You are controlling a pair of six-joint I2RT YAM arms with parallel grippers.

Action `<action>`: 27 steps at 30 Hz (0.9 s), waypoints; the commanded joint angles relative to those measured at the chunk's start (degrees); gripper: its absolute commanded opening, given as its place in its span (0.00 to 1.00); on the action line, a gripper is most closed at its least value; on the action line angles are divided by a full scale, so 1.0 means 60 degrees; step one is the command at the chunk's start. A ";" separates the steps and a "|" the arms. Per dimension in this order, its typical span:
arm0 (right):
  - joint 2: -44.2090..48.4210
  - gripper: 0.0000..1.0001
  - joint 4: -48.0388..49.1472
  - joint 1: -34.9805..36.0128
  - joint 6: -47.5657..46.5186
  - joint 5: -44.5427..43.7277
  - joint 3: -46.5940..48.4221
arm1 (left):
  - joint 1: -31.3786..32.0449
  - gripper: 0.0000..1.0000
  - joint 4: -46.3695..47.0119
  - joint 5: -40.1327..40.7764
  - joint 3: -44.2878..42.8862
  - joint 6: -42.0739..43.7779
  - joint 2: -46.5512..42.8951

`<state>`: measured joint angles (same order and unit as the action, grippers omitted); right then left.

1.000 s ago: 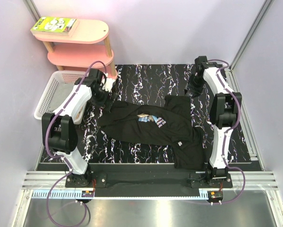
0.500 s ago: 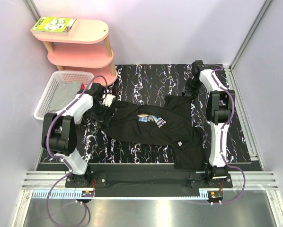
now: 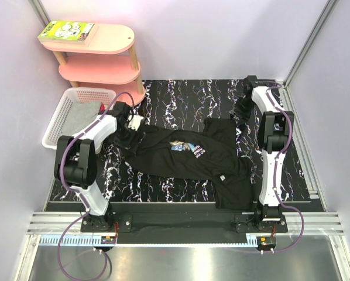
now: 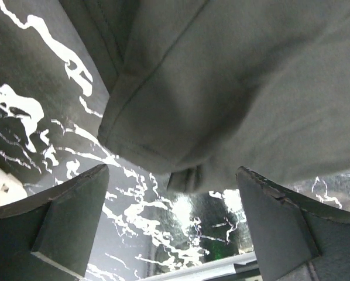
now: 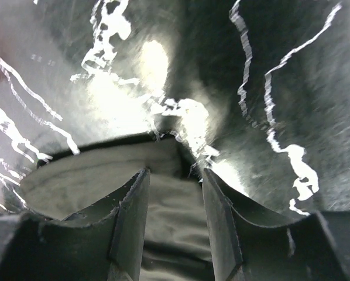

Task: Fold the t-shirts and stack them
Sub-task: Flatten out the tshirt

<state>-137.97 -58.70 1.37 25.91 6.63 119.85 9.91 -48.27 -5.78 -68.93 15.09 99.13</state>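
The black t-shirt (image 3: pixel 181 158) lies rumpled across the middle of the marbled table (image 3: pixel 181 96). The left gripper (image 4: pixel 170 172) hangs over its sleeve hem with jaws spread wide, holding nothing. Farther back, the right gripper (image 5: pixel 175 174) is closing over the shirt's edge, not yet pinching it.

I record the t-shirt (image 3: pixel 163 157) black, its print (image 3: pixel 186 147) blue, white and orange; counter (image 3: pixel 181 96) black, white-veined.

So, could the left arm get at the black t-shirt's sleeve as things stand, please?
Probably yes: the left tool is open right at the sleeve hem of the black t-shirt, with nothing between them.
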 commanded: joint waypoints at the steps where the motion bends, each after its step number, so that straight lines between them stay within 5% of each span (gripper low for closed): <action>1: -0.0251 0.49 0.0071 -0.0066 -0.0027 0.0066 0.0576 | 0.0018 0.92 0.0399 -0.0120 -0.0553 -0.0069 0.0294; 7: -0.0500 0.47 0.0144 -0.0052 0.0061 0.0490 0.0708 | 0.0018 0.93 0.0443 -0.0165 -0.0787 -0.0157 0.0529; 13: -0.0501 0.34 0.0510 -0.0037 0.0295 0.1311 0.0402 | 0.0018 0.92 0.0487 -0.0179 -0.0832 -0.0201 0.0660; 20: -0.0077 0.01 0.0774 -0.0037 0.0311 0.1282 -0.0302 | 0.0018 0.84 0.0633 -0.0223 -0.0715 -0.0245 0.0631; 27: 0.0334 0.00 0.0906 -0.0052 0.0237 0.1106 -0.0552 | 0.0018 0.94 0.0677 -0.0150 -0.0335 -0.0128 0.0456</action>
<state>-139.06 -53.65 0.73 27.75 14.26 117.78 9.91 -45.78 -5.80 -71.72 13.93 102.94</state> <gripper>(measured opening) 0.013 0.916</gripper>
